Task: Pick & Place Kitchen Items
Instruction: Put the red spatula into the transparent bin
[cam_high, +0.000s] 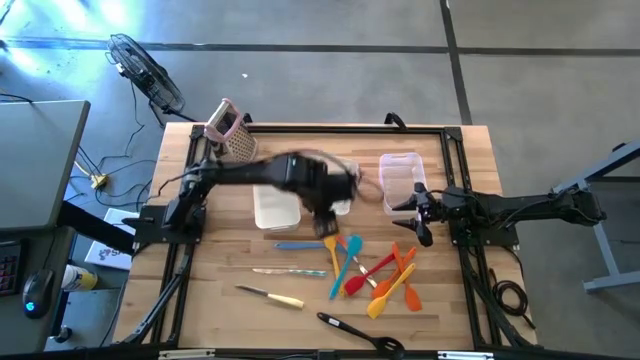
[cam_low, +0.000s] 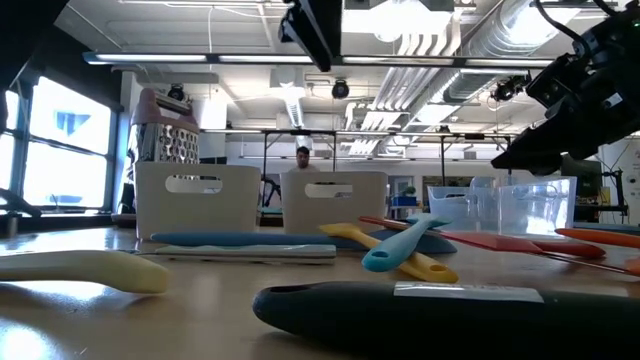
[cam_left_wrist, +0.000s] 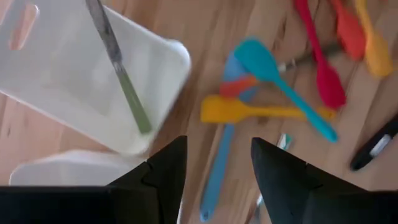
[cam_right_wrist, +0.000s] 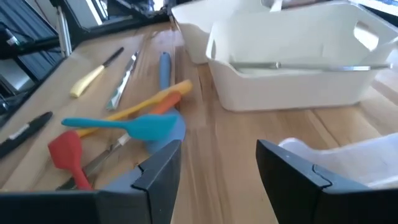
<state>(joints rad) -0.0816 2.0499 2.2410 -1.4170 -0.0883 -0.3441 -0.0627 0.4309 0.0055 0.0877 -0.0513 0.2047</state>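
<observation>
Two grippers spread, empty; left gripper (cam_left_wrist: 217, 180) is high over blue spatula (cam_left_wrist: 283, 84) — should be straddling its handle squarely.

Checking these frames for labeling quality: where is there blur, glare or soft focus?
High view: the left arm is motion-smeared and glare whitens the floor's top-left corner. Low view: the near black ladle handle is out of focus. Left wrist view: the spatulas and bin look smeared.
</observation>
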